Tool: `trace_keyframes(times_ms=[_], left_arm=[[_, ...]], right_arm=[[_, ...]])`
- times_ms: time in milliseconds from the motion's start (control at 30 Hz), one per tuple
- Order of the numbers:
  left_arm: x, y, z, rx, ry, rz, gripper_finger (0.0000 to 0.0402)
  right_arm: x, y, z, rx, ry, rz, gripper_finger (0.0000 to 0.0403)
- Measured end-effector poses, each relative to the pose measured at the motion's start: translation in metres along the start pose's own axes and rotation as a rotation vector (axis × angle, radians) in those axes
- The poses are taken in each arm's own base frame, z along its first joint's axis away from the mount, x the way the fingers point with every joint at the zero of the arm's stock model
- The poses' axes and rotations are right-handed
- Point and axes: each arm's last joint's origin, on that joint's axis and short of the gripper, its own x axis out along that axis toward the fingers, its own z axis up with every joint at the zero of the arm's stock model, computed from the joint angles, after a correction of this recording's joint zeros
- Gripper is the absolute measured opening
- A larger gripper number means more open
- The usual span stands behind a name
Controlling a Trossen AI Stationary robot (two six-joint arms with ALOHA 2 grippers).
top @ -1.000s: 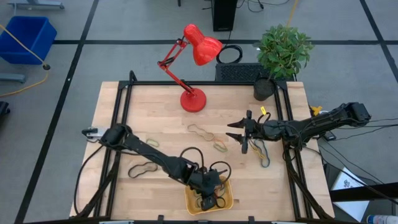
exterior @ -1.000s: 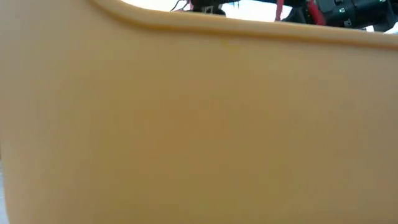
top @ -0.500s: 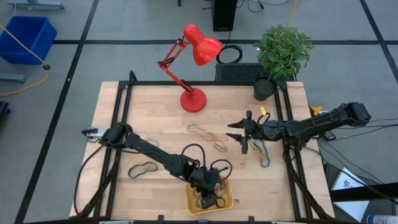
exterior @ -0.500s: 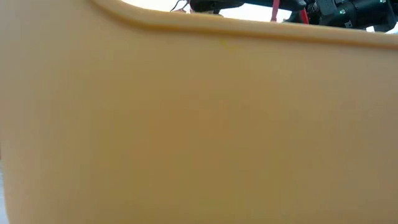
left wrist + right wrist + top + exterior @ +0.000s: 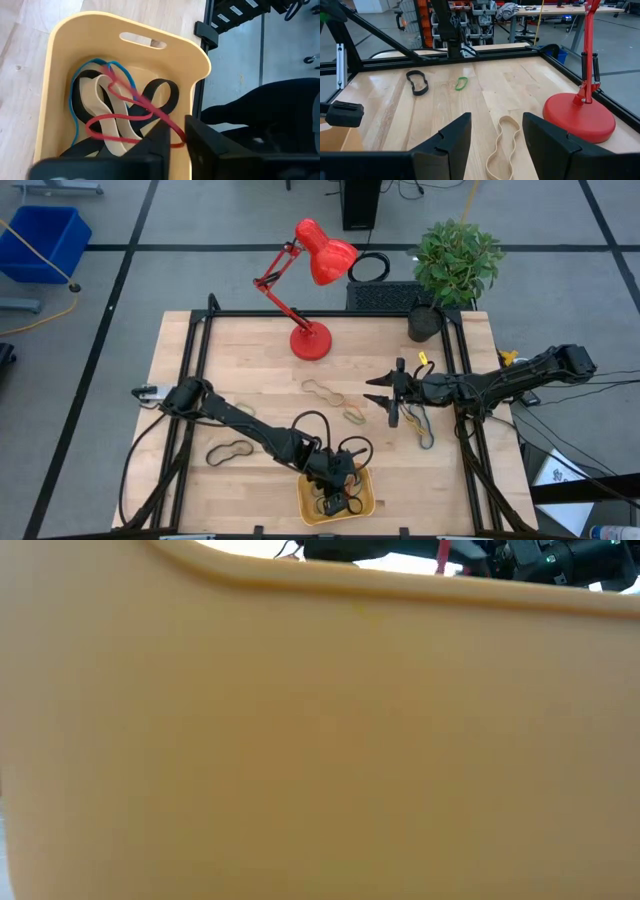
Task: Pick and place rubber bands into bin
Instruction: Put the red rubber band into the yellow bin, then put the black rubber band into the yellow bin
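The low camera is basically blocked, just the bin's (image 5: 300, 740) orange wall filling it. The bench (image 5: 260, 380) has loose rubber bands (image 5: 322, 391) mid-surface; more lie tangled in the bin at its near edge. Left tool (image 5: 176, 131) hangs over the bin, fingers a narrow gap apart around a red band (image 5: 120, 120), can't tell if they pinch it. Right tool (image 5: 390, 398) hovers with fingers spread, nothing in it.
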Motion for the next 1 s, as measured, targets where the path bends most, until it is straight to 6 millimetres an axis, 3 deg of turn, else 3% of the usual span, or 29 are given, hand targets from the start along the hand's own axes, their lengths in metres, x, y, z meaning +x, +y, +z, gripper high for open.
trace_keyframes(times_ms=[200, 367, 733, 1000], left_arm=[[-0.003, -0.001, 0.0, 0.036, 0.007, -0.004, 0.0136], [-0.024, -0.003, 0.001, 0.052, 0.045, 0.003, 0.0169], [-0.114, -0.006, -0.016, 0.045, 0.172, 0.209, 0.0182], [-0.163, 0.012, -0.044, 0.016, 0.269, 0.649, 0.0182]], right_arm=[[0.0, 0.0, 0.0, 0.0, 0.0, 0.0, 0.0172], [0.0, 0.0, 0.0, 0.0, -0.001, 0.0, 0.0174], [0.0, 0.0, 0.0, 0.0, 0.0, 0.0, 0.0174], [0.0, 0.0, 0.0, 0.0, 0.0, -0.001, 0.0173]])
